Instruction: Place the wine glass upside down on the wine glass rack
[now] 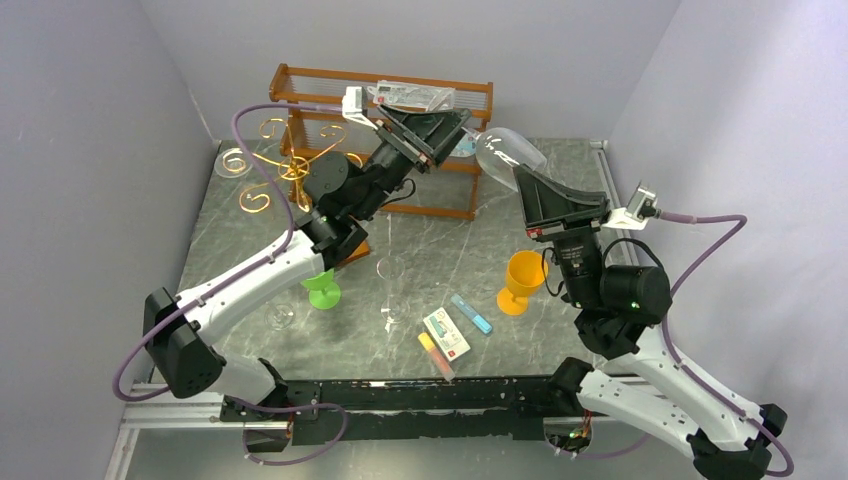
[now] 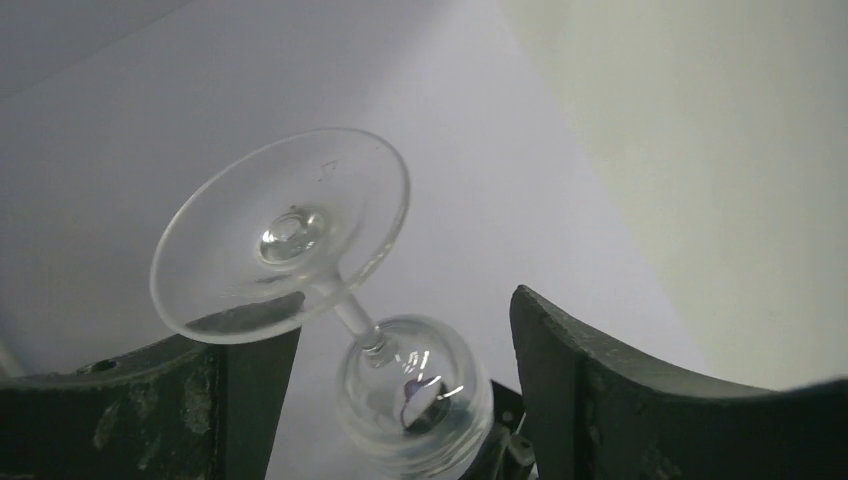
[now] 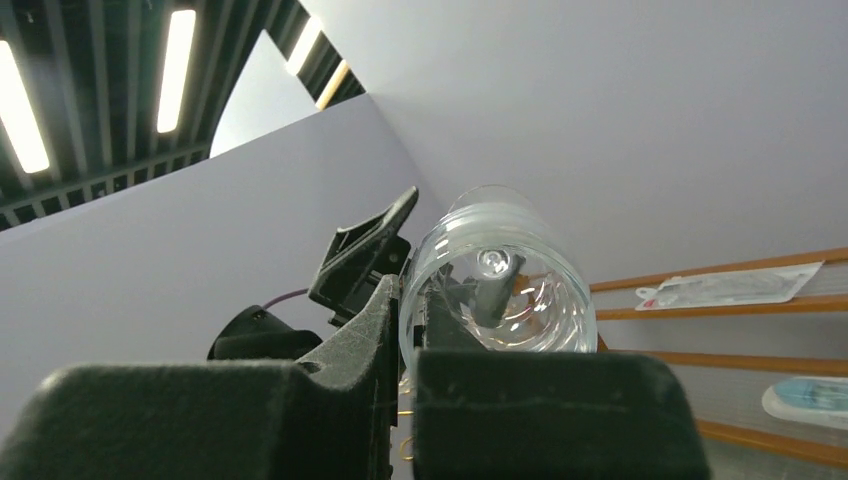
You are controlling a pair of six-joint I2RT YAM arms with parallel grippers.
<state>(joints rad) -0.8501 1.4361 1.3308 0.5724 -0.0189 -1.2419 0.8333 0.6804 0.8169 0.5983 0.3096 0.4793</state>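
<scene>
Grey walls surround a dark marbled bench (image 1: 470, 250). Right end effector (image 1: 520, 178) pinches the wine glass (image 1: 503, 150) by its bowl wall, aloft, well apart from the wine glass rack (image 1: 285, 165) at back left. Left end effector (image 1: 462, 128) gapes around the stem. If the right lets go before the left clamps, the glass could fall. No writing is legible.

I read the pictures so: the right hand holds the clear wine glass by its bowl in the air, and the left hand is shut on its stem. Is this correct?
One detail is wrong: the left hand is open, not shut on the stem. The left wrist view shows its fingers wide apart with the stem of the wine glass between them. The right hand does hold the bowl.
</scene>
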